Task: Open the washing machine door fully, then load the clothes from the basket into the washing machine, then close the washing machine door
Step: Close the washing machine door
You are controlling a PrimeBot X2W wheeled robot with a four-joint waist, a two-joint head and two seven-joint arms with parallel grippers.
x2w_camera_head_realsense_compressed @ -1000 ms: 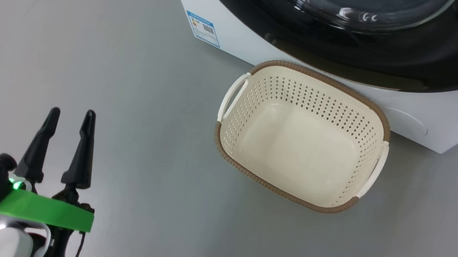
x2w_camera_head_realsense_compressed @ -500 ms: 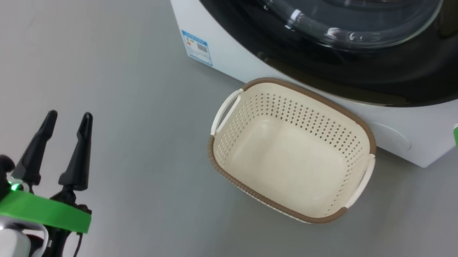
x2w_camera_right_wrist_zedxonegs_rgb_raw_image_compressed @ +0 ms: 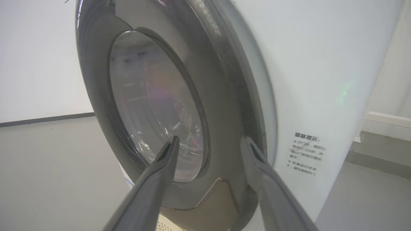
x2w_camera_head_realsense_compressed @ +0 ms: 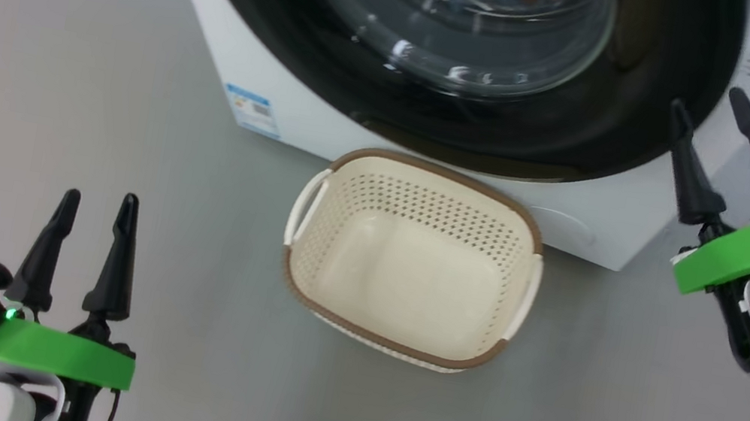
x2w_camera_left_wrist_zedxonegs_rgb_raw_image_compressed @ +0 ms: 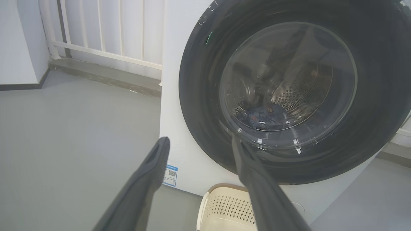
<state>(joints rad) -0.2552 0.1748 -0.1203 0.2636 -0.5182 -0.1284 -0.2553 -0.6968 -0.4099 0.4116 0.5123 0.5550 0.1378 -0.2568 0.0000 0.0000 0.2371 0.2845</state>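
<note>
Washing machine door [x2w_camera_head_realsense_compressed: 508, 141], frame top, apparently shut on clothes [x2w_camera_left_wrist_zedxonegs_rgb_raw_image_compressed: 261, 115]; basket [x2w_camera_head_realsense_compressed: 428, 166] empty. Left gripper [x2w_camera_head_realsense_compressed: 102, 195], right gripper [x2w_camera_head_realsense_compressed: 707, 98] splayed, holding nothing. Seemingly finished.

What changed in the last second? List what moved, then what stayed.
The right gripper opened: its fingers, together before, now stand apart beside the right edge of the washing machine door, holding nothing. The head camera swung, so the whole head view shifted; that is no move of the things. Unchanged: the door shut, the basket empty, the left gripper open and idle.
</note>
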